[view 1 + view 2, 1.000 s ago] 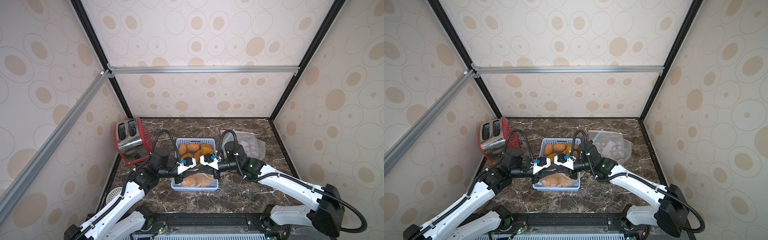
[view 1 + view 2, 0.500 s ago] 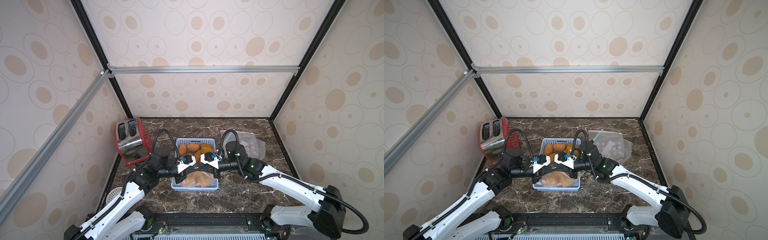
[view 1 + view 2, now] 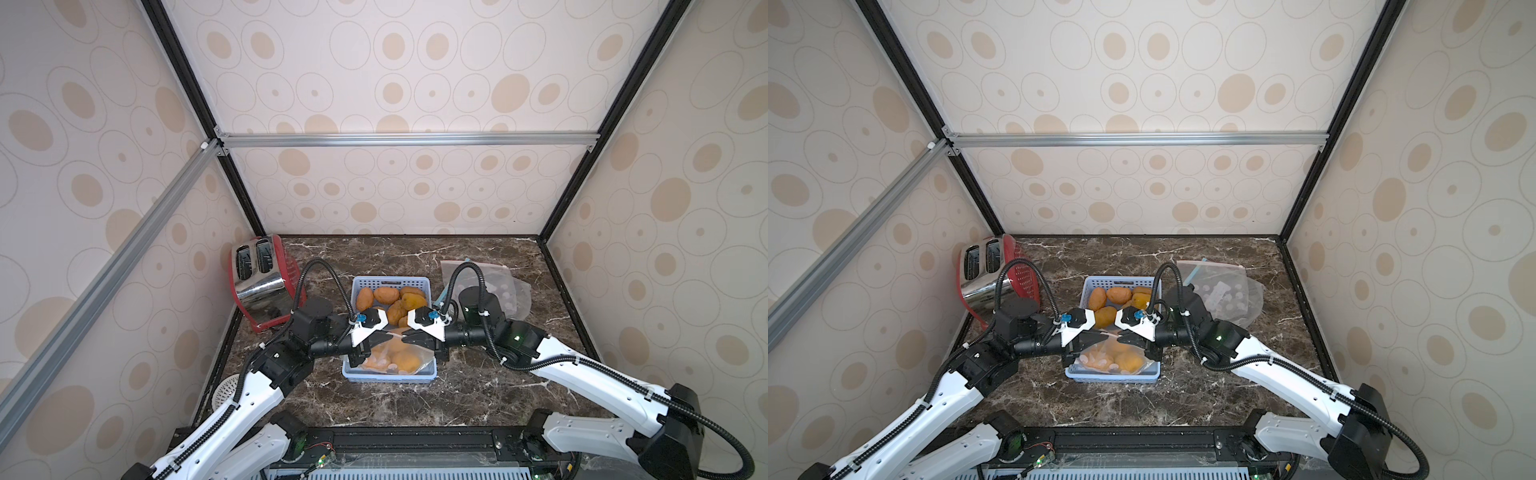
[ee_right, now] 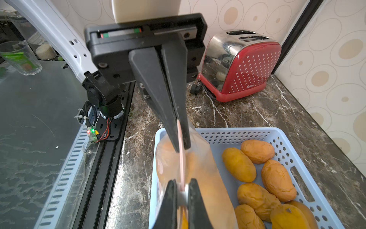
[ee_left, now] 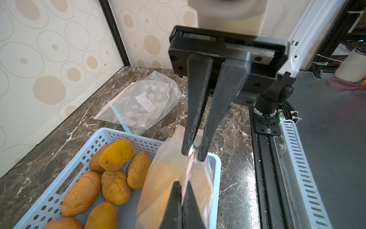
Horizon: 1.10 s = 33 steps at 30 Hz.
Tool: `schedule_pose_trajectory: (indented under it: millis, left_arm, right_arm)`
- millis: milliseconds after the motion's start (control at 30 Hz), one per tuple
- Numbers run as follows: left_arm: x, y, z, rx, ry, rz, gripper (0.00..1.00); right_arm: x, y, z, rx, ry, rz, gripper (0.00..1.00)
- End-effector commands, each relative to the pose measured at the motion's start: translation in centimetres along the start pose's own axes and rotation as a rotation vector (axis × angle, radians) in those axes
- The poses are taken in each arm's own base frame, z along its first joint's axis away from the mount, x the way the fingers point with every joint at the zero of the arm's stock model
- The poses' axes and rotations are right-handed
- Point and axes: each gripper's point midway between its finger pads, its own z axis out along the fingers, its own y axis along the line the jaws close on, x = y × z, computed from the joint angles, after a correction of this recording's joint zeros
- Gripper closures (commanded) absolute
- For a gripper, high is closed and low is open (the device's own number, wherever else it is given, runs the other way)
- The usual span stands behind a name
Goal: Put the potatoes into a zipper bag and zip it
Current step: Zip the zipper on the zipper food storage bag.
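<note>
Blue basket (image 3: 390,377) holds zipper bag (image 3: 382,357) of potatoes (image 3: 406,360), gripped from both sides
Both top views show loose potatoes (image 3: 386,296) at the basket's far end; only the wrist views show the left gripper (image 4: 181,148) and right gripper (image 5: 193,155) clamped on the bag's pink zip strip (image 4: 181,164)

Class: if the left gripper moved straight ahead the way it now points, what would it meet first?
Probably the right gripper, facing the left gripper along the zipper bag seal that both pinch.
</note>
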Motion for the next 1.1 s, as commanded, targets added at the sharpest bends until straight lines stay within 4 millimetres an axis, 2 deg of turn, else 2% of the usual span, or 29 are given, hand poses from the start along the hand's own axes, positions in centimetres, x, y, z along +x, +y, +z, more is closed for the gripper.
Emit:
schedule_pose_trajectory:
  millis: [0, 400, 833, 1067]
  left_arm:
    - [-3.0, 0.7, -1.3, -0.065, -0.085, 0.075, 1.00]
    - [-4.0, 1.0, -3.8, -0.167, -0.082, 0.100, 1.00]
    - [-7.4, 3.5, -7.3, -0.374, -0.108, 0.140, 1.00]
    - [-8.3, 4.4, -8.5, -0.443, -0.080, 0.166, 1.00]
  right_arm:
    - [4.0, 0.3, -0.4, 0.030, 0.146, 0.068, 1.00]
    - [4.2, -0.6, -1.7, 0.112, 0.173, 0.050, 1.00]
    - [4.0, -0.3, -2.9, 0.128, 0.190, 0.062, 1.00]
    - [5.2, -0.2, -3.8, 0.151, 0.253, 0.090, 1.00]
